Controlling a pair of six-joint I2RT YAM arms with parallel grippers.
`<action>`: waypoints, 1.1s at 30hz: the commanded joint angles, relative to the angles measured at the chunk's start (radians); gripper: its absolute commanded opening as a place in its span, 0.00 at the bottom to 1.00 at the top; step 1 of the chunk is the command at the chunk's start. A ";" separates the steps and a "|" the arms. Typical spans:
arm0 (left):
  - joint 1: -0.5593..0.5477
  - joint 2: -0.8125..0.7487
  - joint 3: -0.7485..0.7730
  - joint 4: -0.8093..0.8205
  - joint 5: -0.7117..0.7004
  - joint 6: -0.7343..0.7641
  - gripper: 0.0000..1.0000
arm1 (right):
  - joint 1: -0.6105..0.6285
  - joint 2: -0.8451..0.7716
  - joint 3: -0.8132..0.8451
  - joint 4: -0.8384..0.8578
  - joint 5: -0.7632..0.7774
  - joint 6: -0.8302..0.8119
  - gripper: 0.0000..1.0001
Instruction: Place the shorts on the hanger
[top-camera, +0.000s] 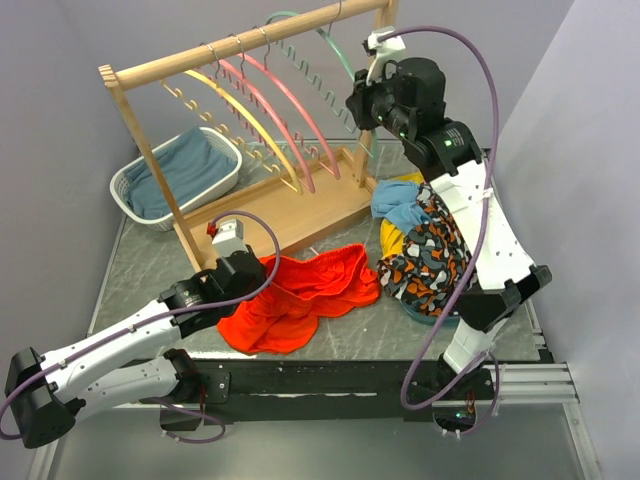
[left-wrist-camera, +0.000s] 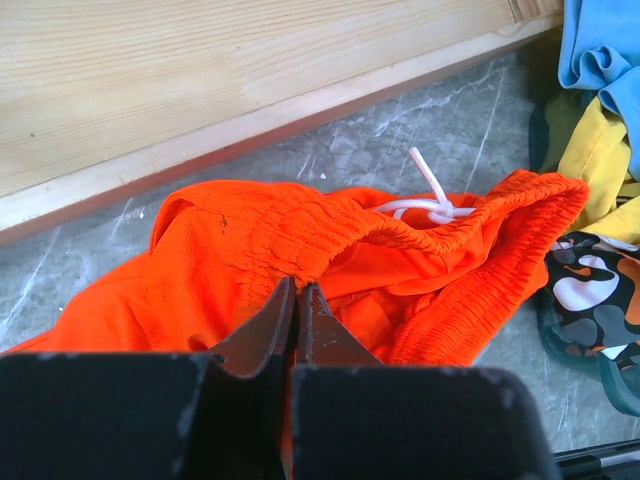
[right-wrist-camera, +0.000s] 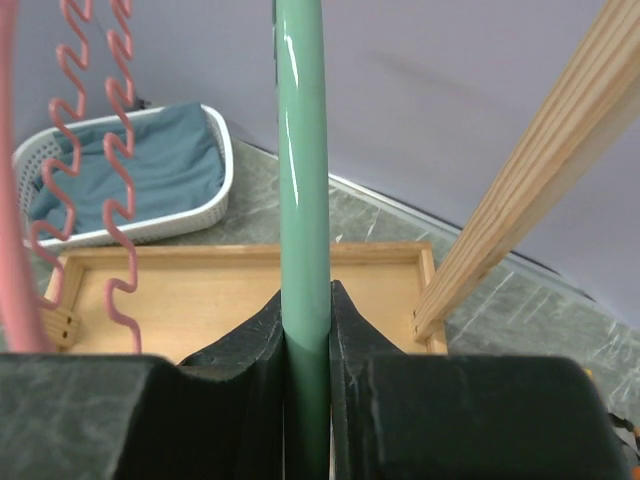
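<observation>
The orange-red shorts (top-camera: 300, 290) lie crumpled on the table in front of the rack. In the left wrist view the shorts (left-wrist-camera: 240, 250) show their gathered waistband and white drawstring (left-wrist-camera: 430, 205). My left gripper (top-camera: 250, 268) (left-wrist-camera: 296, 290) is shut on the waistband fabric. The mint-green hanger (top-camera: 335, 45) hangs at the right end of the wooden rail. My right gripper (top-camera: 365, 100) (right-wrist-camera: 305, 300) is shut on the hanger's curved bar (right-wrist-camera: 300, 180), up by the rack's right post.
A wooden rack (top-camera: 250, 50) on a tray base (top-camera: 300, 205) holds pink hangers (top-camera: 285, 100) and a yellow hanger (top-camera: 240, 115). A white basket (top-camera: 130, 195) with blue cloth stands at left. A pile of patterned, blue and yellow clothes (top-camera: 425, 250) lies at right.
</observation>
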 joint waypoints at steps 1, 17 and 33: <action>0.002 -0.013 0.051 0.006 0.000 0.016 0.01 | -0.001 -0.088 -0.006 0.123 0.014 0.001 0.00; 0.002 -0.030 0.039 0.009 -0.004 0.024 0.01 | 0.019 -0.376 -0.386 0.251 0.096 0.044 0.00; 0.004 -0.040 0.032 -0.026 -0.079 -0.031 0.01 | 0.019 -0.897 -0.855 0.011 0.267 0.301 0.00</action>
